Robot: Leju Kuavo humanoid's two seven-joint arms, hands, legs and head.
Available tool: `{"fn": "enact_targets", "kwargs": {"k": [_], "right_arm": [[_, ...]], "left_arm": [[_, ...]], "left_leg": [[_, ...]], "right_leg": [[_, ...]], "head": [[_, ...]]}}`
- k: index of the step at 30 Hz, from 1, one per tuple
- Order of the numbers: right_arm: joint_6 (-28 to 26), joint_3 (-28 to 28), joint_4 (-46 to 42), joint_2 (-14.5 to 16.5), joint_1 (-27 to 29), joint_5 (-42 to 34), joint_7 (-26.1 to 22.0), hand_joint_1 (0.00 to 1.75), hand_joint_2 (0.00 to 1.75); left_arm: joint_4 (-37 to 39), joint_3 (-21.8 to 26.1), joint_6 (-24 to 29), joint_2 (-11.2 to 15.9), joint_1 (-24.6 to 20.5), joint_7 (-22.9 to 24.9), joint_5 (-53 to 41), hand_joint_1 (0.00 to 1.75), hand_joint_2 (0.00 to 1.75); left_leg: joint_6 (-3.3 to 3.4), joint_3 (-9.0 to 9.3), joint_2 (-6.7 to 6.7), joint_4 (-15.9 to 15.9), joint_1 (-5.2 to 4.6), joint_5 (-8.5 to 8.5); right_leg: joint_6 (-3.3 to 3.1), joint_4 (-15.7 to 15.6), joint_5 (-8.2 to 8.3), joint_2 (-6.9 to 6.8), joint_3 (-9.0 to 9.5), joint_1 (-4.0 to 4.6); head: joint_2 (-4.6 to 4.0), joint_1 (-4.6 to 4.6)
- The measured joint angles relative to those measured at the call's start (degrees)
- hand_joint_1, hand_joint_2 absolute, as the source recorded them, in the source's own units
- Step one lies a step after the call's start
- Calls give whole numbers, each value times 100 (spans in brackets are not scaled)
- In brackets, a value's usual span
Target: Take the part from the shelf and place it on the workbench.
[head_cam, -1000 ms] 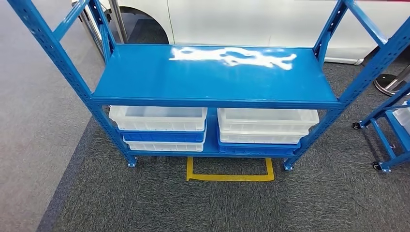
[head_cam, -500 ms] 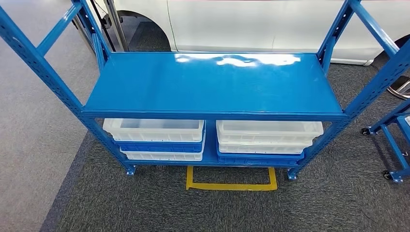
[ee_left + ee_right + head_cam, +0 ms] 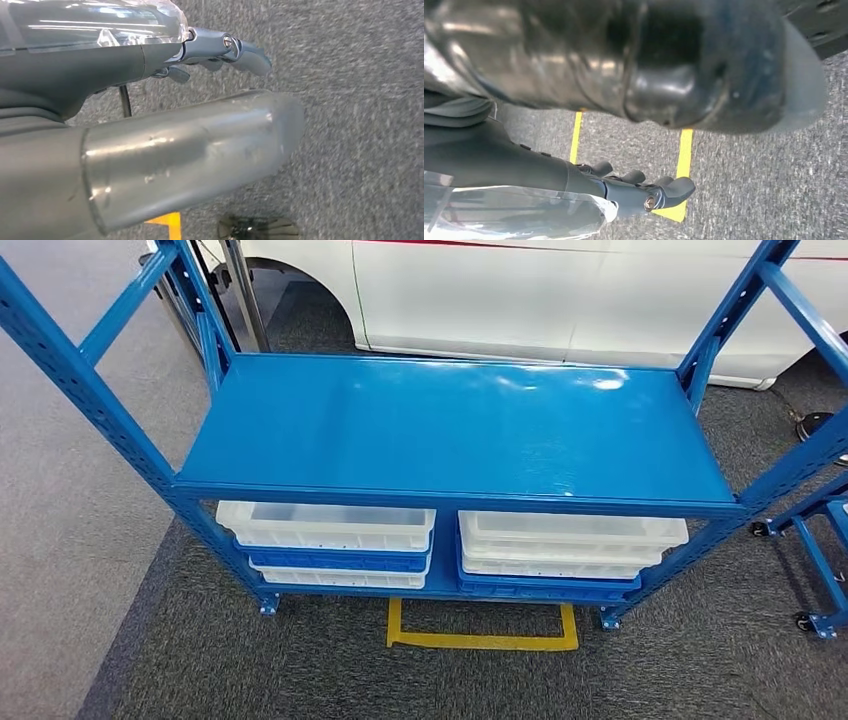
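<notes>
You are at the approach step: both hands hang empty well above the floor, left hand (image 3: 220, 50) and right hand (image 3: 634, 187) with fingers loosely apart (no part seen on the shelf (image 3: 455, 430)), so first find it.

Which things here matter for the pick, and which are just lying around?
Job:
- shelf, top board bare
- trays stacked on its lower level
- left hand and right hand, both empty over the carpet

Around:
- yellow floor mark
- white car
- blue cart
</notes>
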Motion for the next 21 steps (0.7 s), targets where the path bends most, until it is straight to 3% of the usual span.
{"fn": "enact_targets", "kwargs": {"k": [1, 2, 3, 5, 7, 8, 11, 12, 14, 16, 18, 21], "right_arm": [[0, 7, 5, 0, 3, -54, 19, 0, 0], [-1, 11, 14, 0, 7, -143, 49, 0, 0], [-11, 19, 24, 0, 11, -266, 86, 0, 0], [-63, 55, 37, 0, 18, -469, 163, 0, 0], [-145, 125, 39, -1, 23, -531, 207, 0, 0], [-183, 166, 38, -2, 30, -527, 215, 0, 44], [-257, 263, 34, 0, 72, -504, 249, 0, 175], [-275, 284, 34, 2, 82, -502, 269, 0, 175], [-322, 313, 34, 4, 87, -502, 310, 0, 175], [-380, 322, 34, 4, 85, -502, 332, 0, 87], [-421, 326, 34, 4, 84, -516, 332, 0, 0], [-432, 330, 34, 4, 84, -541, 336, 0, 0]], "left_arm": [[1, 0, -2, 1, -5, 1, -1, 0, 0], [1, 0, -5, 1, -7, 1, -1, 0, 0], [1, 0, -10, 0, -4, 3, -2, 0, 0], [1, -1, -17, -2, 9, 10, -2, 0, 0], [1, -1, -26, -3, 23, 22, -2, 0, 0], [1, -1, -31, -3, 21, 30, -2, 0, 0], [1, -1, -21, 1, -4, 57, -2, 0, 0], [0, -1, -6, 3, -4, 69, -1, 0, 0], [-1, -1, 25, 9, 5, 100, -2, 0, 0], [-1, -1, 43, 10, 8, 127, -3, 0, 0], [-1, 0, 53, 10, 10, 145, -3, 0, 0], [1, 2, 65, 11, 19, 166, -2, 0, 0]], "left_leg": [[18, 11, 12, -1, -7, -16], [30, 28, 26, 0, -14, -34], [35, 55, 45, 0, -18, -54], [20, 130, 89, 0, -23, -104], [-39, 181, 126, 12, -46, -167], [-76, 192, 141, 15, -57, -189], [-182, 227, 171, 9, -59, -211], [-190, 239, 163, -13, -60, -209], [-117, 258, 139, -40, -60, -212], [-63, 279, 135, -75, -63, -198], [-99, 293, 132, -91, -59, -190], [-118, 300, 127, -101, -58, -186]], "right_leg": [[13, 353, -102, 2, -229, 0], [21, 569, -103, 2, -399, -1], [21, 586, 18, -1, -477, -1], [-13, 29, 523, -61, -334, 8], [-72, -624, 861, -154, -102, 45], [-100, -784, 905, -179, -48, 64], [-183, -878, 909, -136, -27, 65], [-197, -897, 918, -125, -15, 59], [-202, -920, 923, -113, 14, 55], [-205, -913, 900, -108, 25, 69], [-221, -910, 886, -109, 31, 73], [-235, -906, 876, -110, 36, 76]], "head": [[0, 0], [0, 0], [0, 0], [1, 1], [1, -1], [1, -3], [0, -5], [0, -7], [0, -9], [0, -9], [1, -10], [0, -10]]}}
